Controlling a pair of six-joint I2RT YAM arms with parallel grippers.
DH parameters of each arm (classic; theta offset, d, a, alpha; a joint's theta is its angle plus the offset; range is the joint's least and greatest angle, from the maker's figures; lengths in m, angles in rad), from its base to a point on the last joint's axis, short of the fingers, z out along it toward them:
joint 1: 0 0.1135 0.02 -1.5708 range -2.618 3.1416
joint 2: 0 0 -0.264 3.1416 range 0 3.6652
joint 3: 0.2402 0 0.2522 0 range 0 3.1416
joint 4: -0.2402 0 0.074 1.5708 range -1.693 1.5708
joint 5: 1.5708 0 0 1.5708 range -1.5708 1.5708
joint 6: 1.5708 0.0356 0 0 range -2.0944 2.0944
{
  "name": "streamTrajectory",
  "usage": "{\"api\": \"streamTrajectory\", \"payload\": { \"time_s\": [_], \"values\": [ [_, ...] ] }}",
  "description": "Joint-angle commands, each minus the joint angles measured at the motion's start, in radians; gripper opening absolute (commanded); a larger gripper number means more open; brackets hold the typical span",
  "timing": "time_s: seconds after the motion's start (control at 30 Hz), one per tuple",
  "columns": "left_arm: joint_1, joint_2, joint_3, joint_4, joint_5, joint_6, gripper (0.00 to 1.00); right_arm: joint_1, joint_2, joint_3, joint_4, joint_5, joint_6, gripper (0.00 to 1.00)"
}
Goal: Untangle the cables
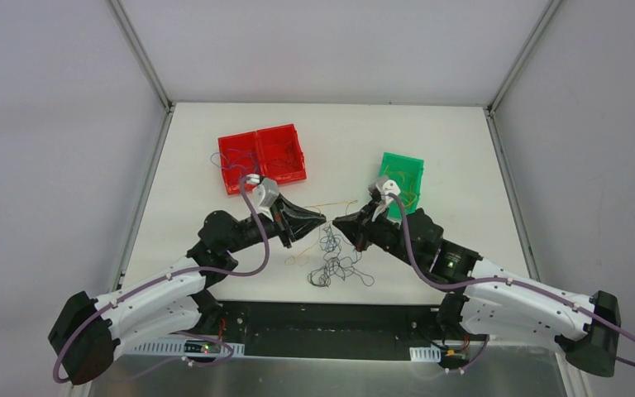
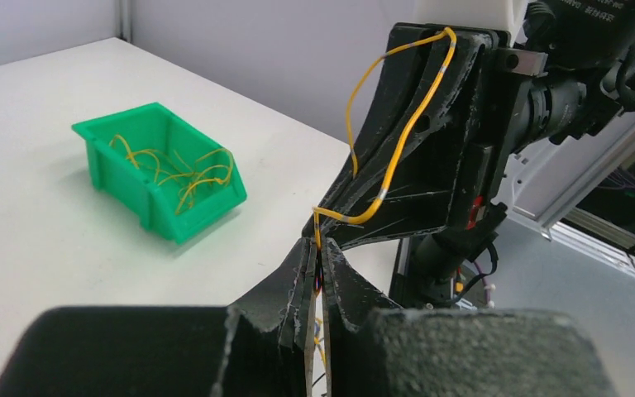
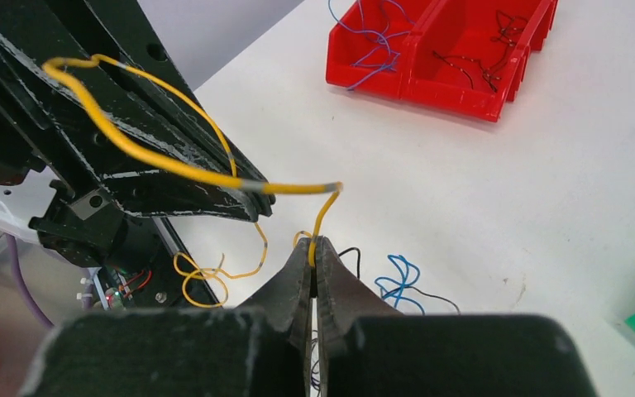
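Closest in, the left end effector has its jaws pressed together on a yellow wire, and the right end effector is pinching the same hair-thin strand. Their tips sit nearly nose to nose above the tabletop. Between the two pinches the wire is not taut; it bows up in a slack loop that hangs in the air clear of the black body of the opposite end effector. The rest of the cables sit in a loose heap just below the tips, between the arms. A green bin already holding yellow strands stands to the right, and red bins with blue and dark ones to the left.

Standing here, what worries me is that loop. If the arms draw apart, it could catch on an edge or screw of the casing and jerk instead of running free. A strand this fine could also slide out of either grip under tension. I cannot tell whether its lower end runs down into the heap. If it does, a pull might cinch a knot or drag the whole clump along. With the tips this close, a small misjudged move could knock them together.
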Motion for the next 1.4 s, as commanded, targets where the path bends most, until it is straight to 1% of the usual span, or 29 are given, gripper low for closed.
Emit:
{"api": "streamTrajectory", "payload": {
  "time_s": [0.0,0.13,0.27,0.33,0.57,0.67,0.8,0.93,0.97,1.03,1.07,1.13,1.23,1.27,1.37],
  "values": [
    [-0.009,0.055,0.02,0.088,0.087,-0.017,0.06,0.001,-0.008,0.024,0.023,0.022,0.014,0.0],
    [-0.011,0.081,0.027,0.1,0.078,-0.023,0.08,0.0,-0.029,0.012,0.029,0.017,0.013,0.0],
    [-0.012,0.057,0.009,0.085,0.032,-0.003,0.18,0.001,-0.041,0.008,0.029,0.02,0.013,0.0],
    [-0.011,0.051,0.01,0.077,0.029,0.0,0.2,0.001,-0.04,0.008,0.028,0.016,0.014,0.0],
    [-0.011,0.068,0.022,0.059,0.018,0.001,0.33,0.0,-0.038,0.008,0.031,-0.009,0.017,0.0],
    [-0.011,0.063,0.022,0.041,0.003,0.012,0.34,0.0,-0.042,0.006,0.034,-0.01,0.018,0.0],
    [-0.011,0.074,0.032,0.024,0.013,0.015,0.29,0.001,-0.049,0.001,0.042,-0.02,0.022,0.0],
    [-0.01,0.112,0.06,0.013,0.04,-0.003,0.3,-0.001,-0.048,0.002,0.043,-0.021,0.024,0.0],
    [-0.011,0.122,0.067,0.007,0.048,-0.006,0.29,-0.001,-0.048,0.001,0.043,-0.021,0.024,0.0],
    [-0.012,0.13,0.075,-0.001,0.057,-0.009,0.22,-0.001,-0.045,0.001,0.044,-0.025,0.025,0.0],
    [-0.012,0.132,0.077,-0.001,0.06,-0.01,0.16,-0.001,-0.04,0.001,0.044,-0.027,0.026,0.0],
    [-0.012,0.128,0.079,-0.001,0.073,-0.011,0.0,-0.001,-0.031,0.0,0.053,-0.036,0.028,0.0],
    [-0.011,0.106,0.074,-0.001,0.078,-0.016,0.0,0.0,-0.01,0.001,0.059,-0.055,0.03,0.0],
    [-0.011,0.092,0.069,-0.001,0.068,-0.016,0.0,0.0,-0.003,0.0,0.06,-0.063,0.028,0.07],
    [-0.011,0.043,0.046,-0.009,0.026,-0.004,0.0,-0.001,0.004,-0.014,0.072,-0.068,0.009,0.58]
  ]
}}
